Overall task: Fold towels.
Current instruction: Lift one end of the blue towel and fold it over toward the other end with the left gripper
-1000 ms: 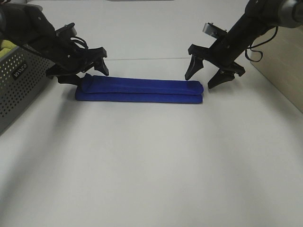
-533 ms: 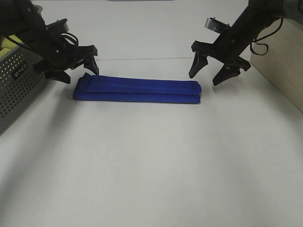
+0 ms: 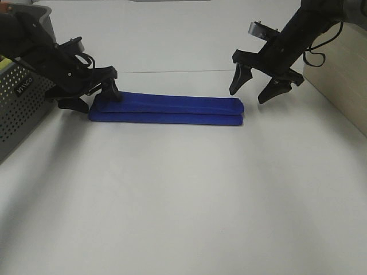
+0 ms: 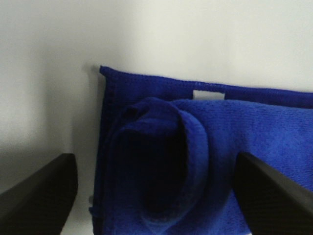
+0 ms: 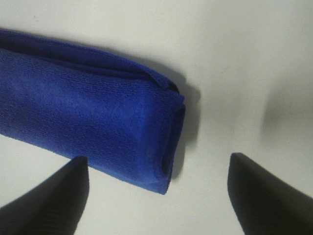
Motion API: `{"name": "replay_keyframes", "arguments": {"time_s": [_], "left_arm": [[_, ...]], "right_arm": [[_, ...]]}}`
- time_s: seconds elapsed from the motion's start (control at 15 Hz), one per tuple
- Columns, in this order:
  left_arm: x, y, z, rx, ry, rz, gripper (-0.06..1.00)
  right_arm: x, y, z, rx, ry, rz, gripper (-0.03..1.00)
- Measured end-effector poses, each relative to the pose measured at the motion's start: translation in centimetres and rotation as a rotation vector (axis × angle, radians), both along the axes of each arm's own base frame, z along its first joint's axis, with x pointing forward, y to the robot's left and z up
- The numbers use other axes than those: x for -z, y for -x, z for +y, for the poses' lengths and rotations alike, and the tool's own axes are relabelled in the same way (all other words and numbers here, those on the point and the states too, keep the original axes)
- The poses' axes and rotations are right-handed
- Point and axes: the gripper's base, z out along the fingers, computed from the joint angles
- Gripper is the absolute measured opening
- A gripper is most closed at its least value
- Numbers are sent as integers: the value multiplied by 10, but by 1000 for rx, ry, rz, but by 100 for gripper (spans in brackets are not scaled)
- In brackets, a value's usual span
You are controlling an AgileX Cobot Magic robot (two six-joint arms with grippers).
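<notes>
A blue towel [image 3: 166, 109], folded into a long narrow strip, lies across the white table. My left gripper [image 3: 92, 97] is open, its fingers straddling the towel's left end; that end [image 4: 161, 171] fills the left wrist view, with a small white tag [image 4: 208, 94]. My right gripper [image 3: 253, 90] is open and hovers just above and beyond the towel's right end, which shows in the right wrist view [image 5: 98, 127] between the two fingers.
A grey perforated metal basket [image 3: 23, 97] stands at the far left, close behind my left arm. A cardboard box stands at the right edge of the table.
My left gripper has come slightly down and left onto the towel's left end, fingers now around it. My right gripper rose slightly a second ago and has since held still.
</notes>
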Motion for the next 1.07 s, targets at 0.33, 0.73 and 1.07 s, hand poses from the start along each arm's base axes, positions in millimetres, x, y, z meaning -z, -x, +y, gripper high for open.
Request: {"name": "replay_keyframes", "arguments": {"time_s": [0.33, 0.73, 1.07], "left_arm": [[7, -1, 1, 0, -14, -2, 68], [7, -4, 2, -13, -23, -33, 17], [2, -3, 2, -6, -26, -36, 10]], "right_arm": [[0, 0, 0, 0, 1, 0, 74], [0, 0, 0, 0, 1, 0, 74], [0, 0, 0, 0, 1, 0, 74]]}}
